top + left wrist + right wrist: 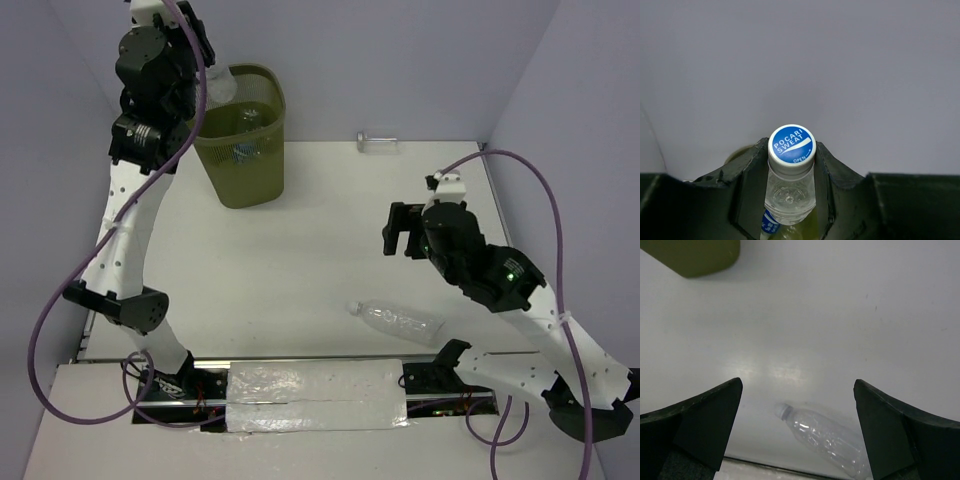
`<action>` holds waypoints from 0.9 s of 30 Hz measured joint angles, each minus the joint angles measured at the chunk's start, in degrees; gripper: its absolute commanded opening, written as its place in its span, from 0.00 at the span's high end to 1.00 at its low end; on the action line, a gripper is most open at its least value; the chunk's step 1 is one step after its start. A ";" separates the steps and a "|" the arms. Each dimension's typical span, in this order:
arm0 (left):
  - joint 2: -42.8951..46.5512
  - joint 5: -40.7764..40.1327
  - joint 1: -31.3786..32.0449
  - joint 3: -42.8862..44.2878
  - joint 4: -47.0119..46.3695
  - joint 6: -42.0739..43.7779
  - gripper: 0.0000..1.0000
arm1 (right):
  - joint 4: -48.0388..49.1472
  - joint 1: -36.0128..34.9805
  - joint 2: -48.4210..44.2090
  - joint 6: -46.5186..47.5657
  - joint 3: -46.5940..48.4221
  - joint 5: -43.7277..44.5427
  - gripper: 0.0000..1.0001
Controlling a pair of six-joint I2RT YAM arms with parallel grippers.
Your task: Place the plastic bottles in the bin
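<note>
The olive-green mesh bin (247,178) stands at the back left of the table. Over its opening hangs a clear plastic bottle (221,86), and my left gripper (203,58) is shut on it. In the left wrist view its blue-and-white cap (791,145) sits between the fingers, neck pinched. Under it, a second blue-capped bottle (769,223) lies in the bin. Another clear bottle (401,322) lies on its side near the front edge, also visible in the right wrist view (826,438). My right gripper (398,230) hovers above the table beyond it, open and empty (796,385).
A small clear bottle (377,142) lies at the back edge against the wall. Grey walls enclose the table on three sides. A shiny wrapped strip (315,395) runs along the front between the arm bases. A purple cable (545,190) loops over the right arm.
</note>
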State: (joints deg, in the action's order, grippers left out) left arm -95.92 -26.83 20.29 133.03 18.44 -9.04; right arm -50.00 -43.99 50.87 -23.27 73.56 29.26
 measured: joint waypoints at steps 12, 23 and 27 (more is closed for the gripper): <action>-8.85 -0.20 -7.17 -12.37 -4.42 -2.08 0.29 | -7.78 0.02 -5.33 -13.05 -16.55 -4.76 0.00; -8.83 3.54 -3.30 -7.19 7.98 -4.92 0.01 | -9.86 0.02 -8.92 -28.35 -26.86 -9.86 0.02; -1.55 6.16 2.01 -12.81 9.20 -6.08 0.01 | -9.38 0.00 -9.18 -28.41 -31.15 -14.53 0.00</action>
State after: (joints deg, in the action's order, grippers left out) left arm -97.47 -20.67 22.31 120.22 27.64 -15.11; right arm -59.37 -43.99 41.69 -51.68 42.41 14.72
